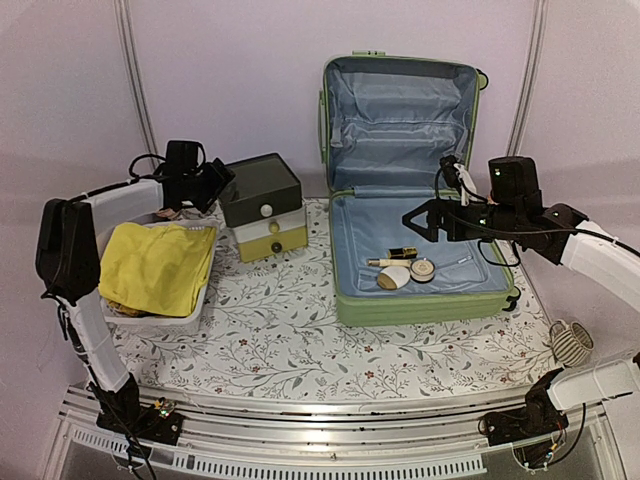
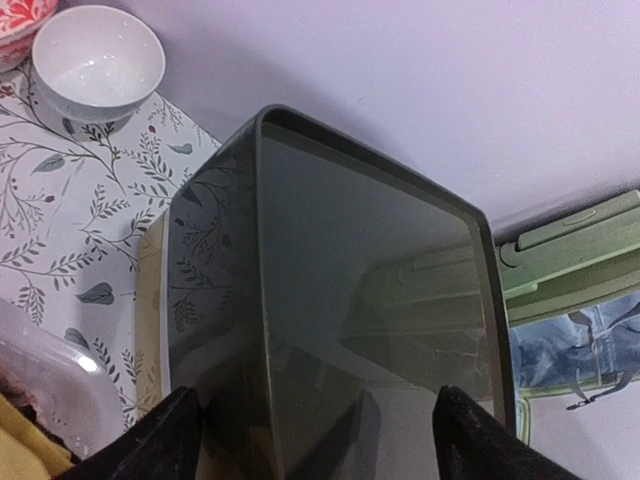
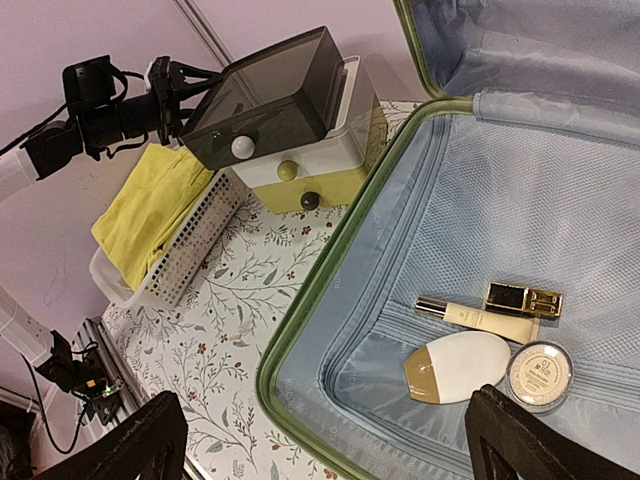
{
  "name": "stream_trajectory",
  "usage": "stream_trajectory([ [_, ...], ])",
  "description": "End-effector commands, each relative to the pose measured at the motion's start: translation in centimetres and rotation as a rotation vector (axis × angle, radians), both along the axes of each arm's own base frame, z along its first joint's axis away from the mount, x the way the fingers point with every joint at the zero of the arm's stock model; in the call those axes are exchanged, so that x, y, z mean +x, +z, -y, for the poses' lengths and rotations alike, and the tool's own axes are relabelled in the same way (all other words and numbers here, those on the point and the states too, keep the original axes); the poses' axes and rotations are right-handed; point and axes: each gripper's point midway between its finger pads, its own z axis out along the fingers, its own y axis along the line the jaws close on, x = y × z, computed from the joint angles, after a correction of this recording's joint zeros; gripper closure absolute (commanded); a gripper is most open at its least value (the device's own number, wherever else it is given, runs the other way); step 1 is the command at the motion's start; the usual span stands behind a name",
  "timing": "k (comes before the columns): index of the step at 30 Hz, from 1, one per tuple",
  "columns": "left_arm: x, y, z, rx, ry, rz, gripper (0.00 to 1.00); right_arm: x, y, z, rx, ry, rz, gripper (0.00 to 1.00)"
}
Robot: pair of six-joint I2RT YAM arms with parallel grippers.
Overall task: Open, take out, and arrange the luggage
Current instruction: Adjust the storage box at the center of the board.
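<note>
Large light-green ribbed hard-shell luggage point(image 1: 420, 308) right of centre in the top view, lying open on a white floral-print tablecloth point(image 1: 280, 345). Lid standing upright at the back, pale blue fabric lining showing in both halves.

In the lower half, close together: a slim cream tube point(image 1: 385, 262), a small black-and-gold case point(image 1: 402, 252), a white-and-gold oval pod point(image 1: 393, 278) and a round beige compact point(image 1: 422, 269).

Right gripper point(image 1: 418, 222) hovering over that lower half, up and right of the cosmetics in the frame. Black fingers point(image 3: 130, 440) spread wide at the bottom corners of the right wrist view, nothing between them.

Left gripper point(image 1: 222, 178) at upper left of the top view, just beside a small white-and-yellow drawer box point(image 1: 260, 205) with a smoky dark-grey top. Fingers point(image 2: 150, 445) set wide apart, flanking the near end of that dark top (touching or just clear, cannot tell).

Left of the box, a white plastic mesh basket point(image 1: 150, 322) holding a folded yellow cloth point(image 1: 160, 265). White ceramic bowl point(image 2: 98, 60) in the upper left of the left wrist view
</note>
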Motion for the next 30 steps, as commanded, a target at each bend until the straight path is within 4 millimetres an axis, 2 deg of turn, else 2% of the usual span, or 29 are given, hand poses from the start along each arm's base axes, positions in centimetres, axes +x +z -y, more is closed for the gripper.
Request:
stream_trajectory([
  [1, -1.2, -0.3, 1.3, -0.023, -0.042, -0.011, 0.07, -0.1, 1.4, 0.3, 0.013, -0.004, 0.032, 0.01],
  [3, -1.5, -0.6, 1.2, -0.025, -0.044, -0.02, 0.02, -0.1, 1.4, 0.3, 0.015, -0.002, 0.033, 0.01],
  [12, -2.7, -1.9, 1.4, -0.043, -0.057, -0.091, 0.02, -0.2, 1.6, 0.3, 0.023, 0.003, 0.038, 0.01],
  [19, -3.9, -0.8, 1.9, -0.104, -0.08, -0.055, 0.02, -0.3, 1.5, 0.2, 0.024, 0.004, 0.036, 0.01],
  [24, -4.0, 0.5, 2.3, -0.16, -0.106, -0.012, 0.02, -0.3, 1.5, 0.3, 0.026, 0.005, 0.037, 0.01],
  [30, -4.4, 0.2, 2.3, -0.221, -0.107, -0.008, 0.02, -0.5, 1.6, 0.4, 0.026, 0.004, 0.04, 0.01],
])
